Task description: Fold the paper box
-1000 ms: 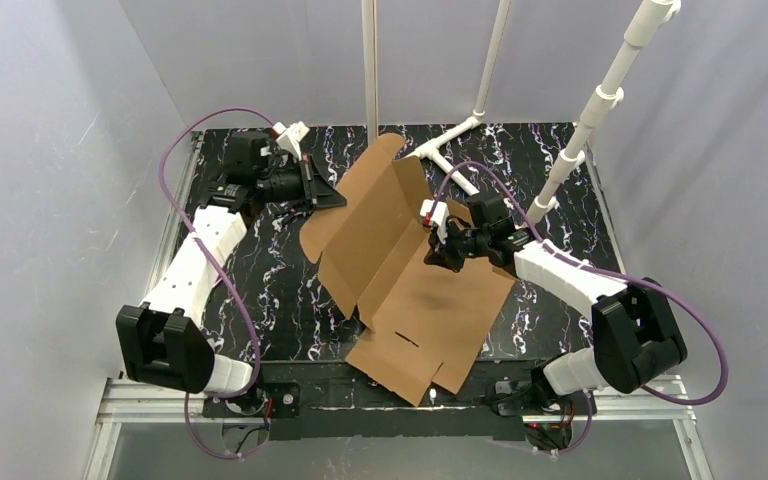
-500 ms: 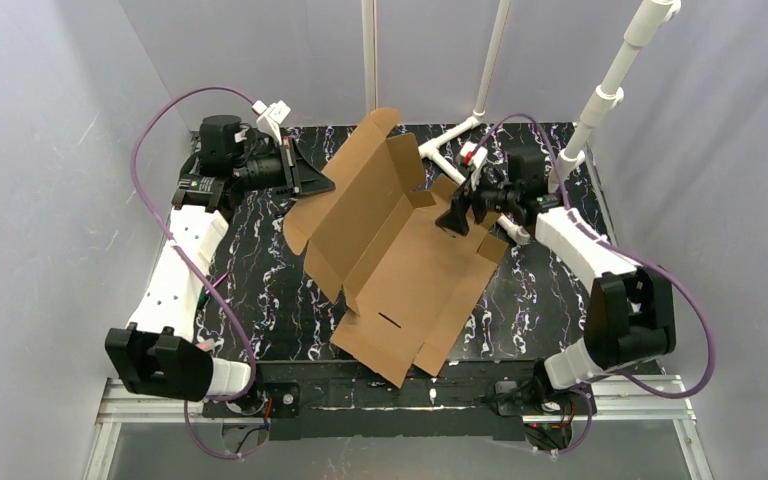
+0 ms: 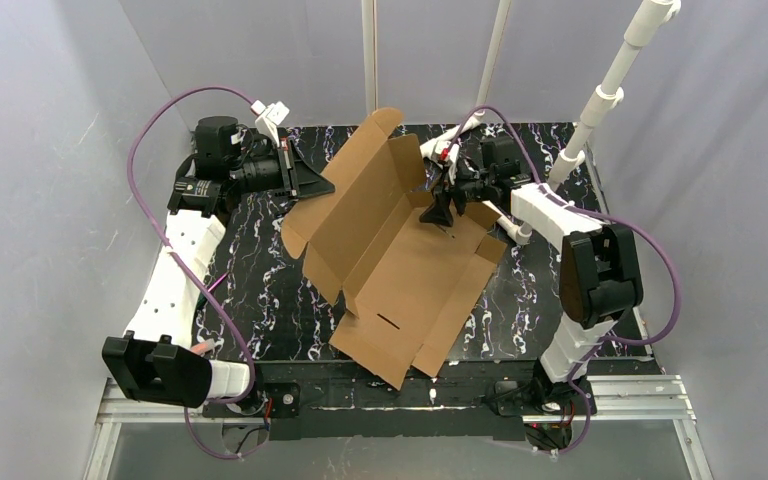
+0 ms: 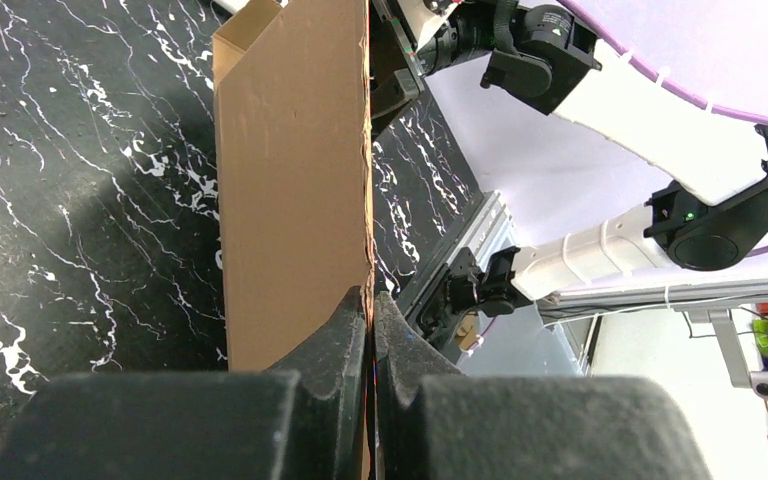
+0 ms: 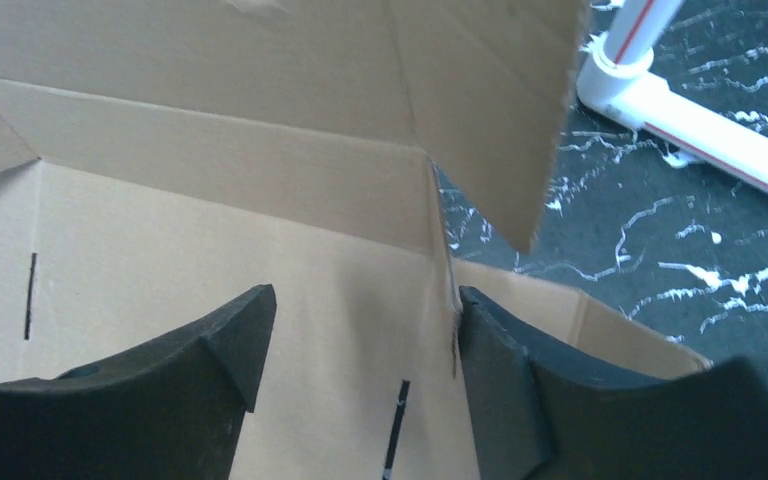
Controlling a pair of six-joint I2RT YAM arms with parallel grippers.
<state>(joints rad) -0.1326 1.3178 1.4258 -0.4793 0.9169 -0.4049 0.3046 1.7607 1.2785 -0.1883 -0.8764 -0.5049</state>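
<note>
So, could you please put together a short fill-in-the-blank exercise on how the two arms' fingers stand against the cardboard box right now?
1. The left fingers are ____ on an edge of the paper box.
2. The right fingers stand ____ above the box's flat panel, holding nothing.
3. The table under the box is black with ____ veins.
Missing words: shut; open; white.

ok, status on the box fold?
Left claw shut on paper box flap edge. Right claw open above box base. White pipe stand close behind box.
</note>
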